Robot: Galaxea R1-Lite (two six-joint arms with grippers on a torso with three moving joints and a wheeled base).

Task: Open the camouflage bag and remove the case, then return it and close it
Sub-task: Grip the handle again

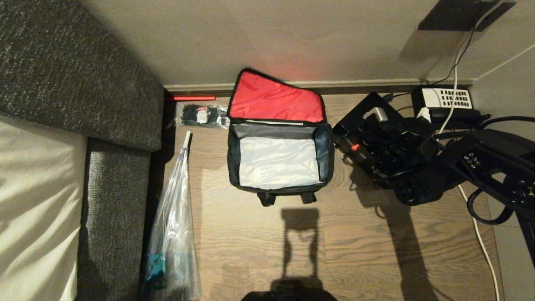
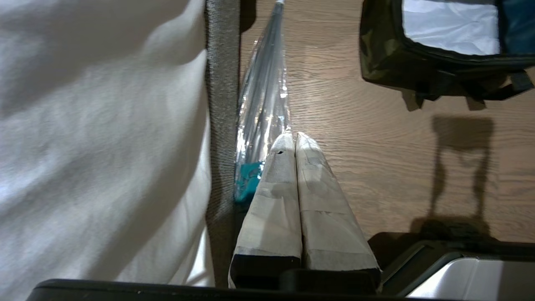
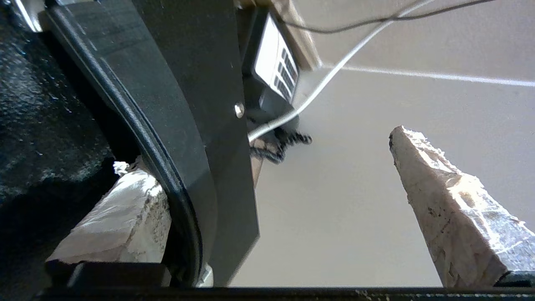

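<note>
Camouflage bag [image 1: 281,146] of matt cloth, glossy red lining; matt wood-grain floor [image 1: 359,242]; smooth black case [image 1: 376,138].

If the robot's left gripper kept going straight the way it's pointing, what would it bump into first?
Probably the clear plastic bag lying along the sofa edge: the left gripper, fingers shut, points along the wood floor toward it. Depth is unclear.

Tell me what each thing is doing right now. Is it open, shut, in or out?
camouflage bag: open, red lid flipped back, nothing inside.
case: out of the bag, on the floor beside it.
right hand: open, at the case's handle.
left hand: shut, holding nothing.
</note>
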